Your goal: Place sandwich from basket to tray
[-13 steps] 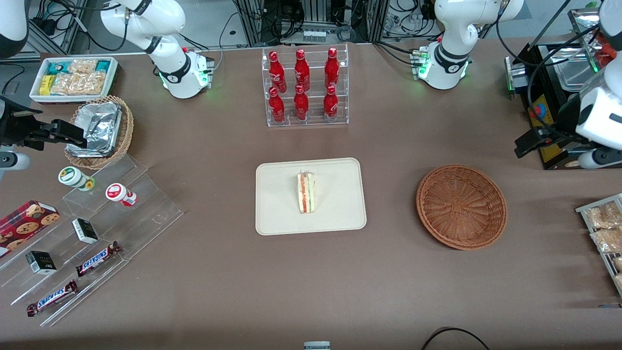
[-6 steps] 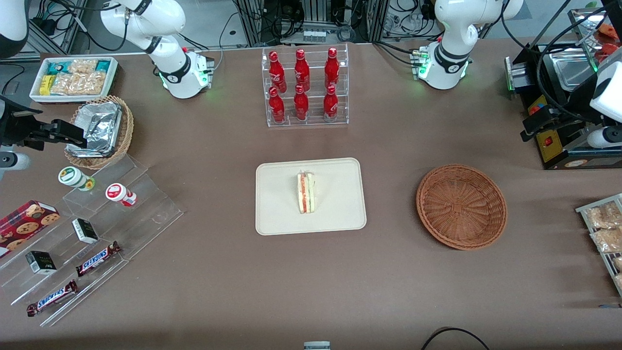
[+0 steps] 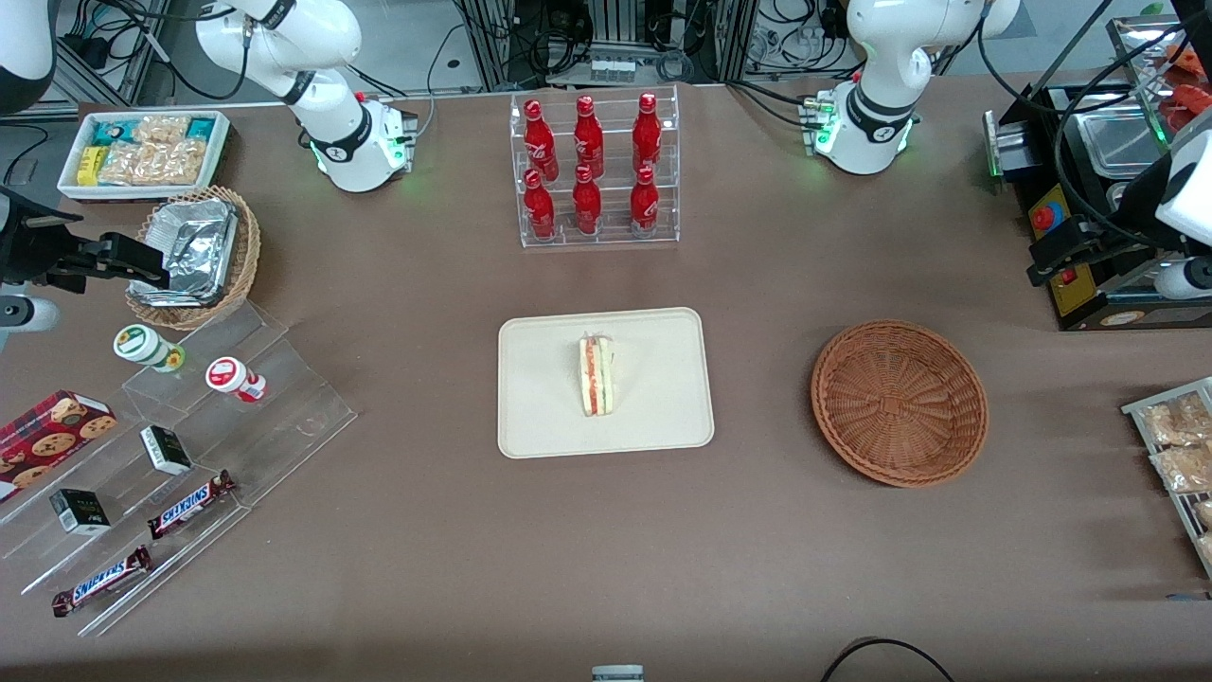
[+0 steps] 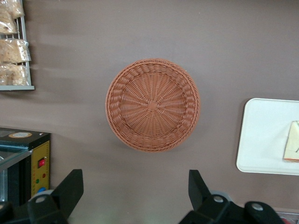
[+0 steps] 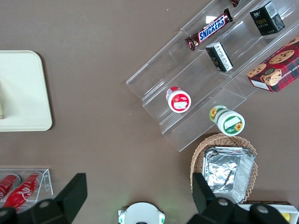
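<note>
The sandwich [image 3: 597, 376] lies on the cream tray [image 3: 540, 407] in the middle of the table, its red and green filling edge facing up. One corner of the sandwich [image 4: 292, 148] shows on the tray [image 4: 261, 135] in the left wrist view. The reddish-brown wicker basket [image 3: 900, 403] stands empty beside the tray, toward the working arm's end. My left gripper [image 3: 1049, 263] hangs high by that table edge, farther from the front camera than the basket. It is open with nothing between its black fingers [image 4: 70, 186], and the basket [image 4: 153, 104] lies well below it.
A rack of red bottles [image 3: 592, 170] stands farther from the front camera than the tray. A black box with a red button [image 3: 1046, 216] and a snack rack [image 3: 1179, 445] sit at the working arm's end. Stepped acrylic shelves [image 3: 189, 445] and a foil-filled basket [image 3: 194, 256] are at the parked arm's end.
My left gripper has drifted outward and away from the front camera, farther from the basket. The sandwich, tray and basket have not moved.
</note>
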Available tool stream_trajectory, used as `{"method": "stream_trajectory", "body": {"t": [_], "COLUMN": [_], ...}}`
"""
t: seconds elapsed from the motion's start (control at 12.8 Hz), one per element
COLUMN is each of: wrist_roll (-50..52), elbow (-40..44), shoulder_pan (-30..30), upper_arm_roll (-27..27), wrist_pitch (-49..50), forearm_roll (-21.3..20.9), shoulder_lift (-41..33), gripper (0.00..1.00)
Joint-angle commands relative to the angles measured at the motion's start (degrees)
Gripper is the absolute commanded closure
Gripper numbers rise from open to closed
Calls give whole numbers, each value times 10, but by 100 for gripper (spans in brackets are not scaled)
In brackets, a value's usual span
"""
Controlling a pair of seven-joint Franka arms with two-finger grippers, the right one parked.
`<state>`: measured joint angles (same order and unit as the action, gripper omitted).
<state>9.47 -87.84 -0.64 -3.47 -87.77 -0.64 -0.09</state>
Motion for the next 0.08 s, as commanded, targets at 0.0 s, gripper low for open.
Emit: {"method": "stream_trajectory", "body": {"t": [0.0], "wrist_roll": [-8], "elbow": [18], "shoulder_pan": [0], "upper_arm_roll": [-1], "wrist_pitch": [8], "forearm_roll": [-9], "shoulder_lift": [4], "gripper": [0]}}
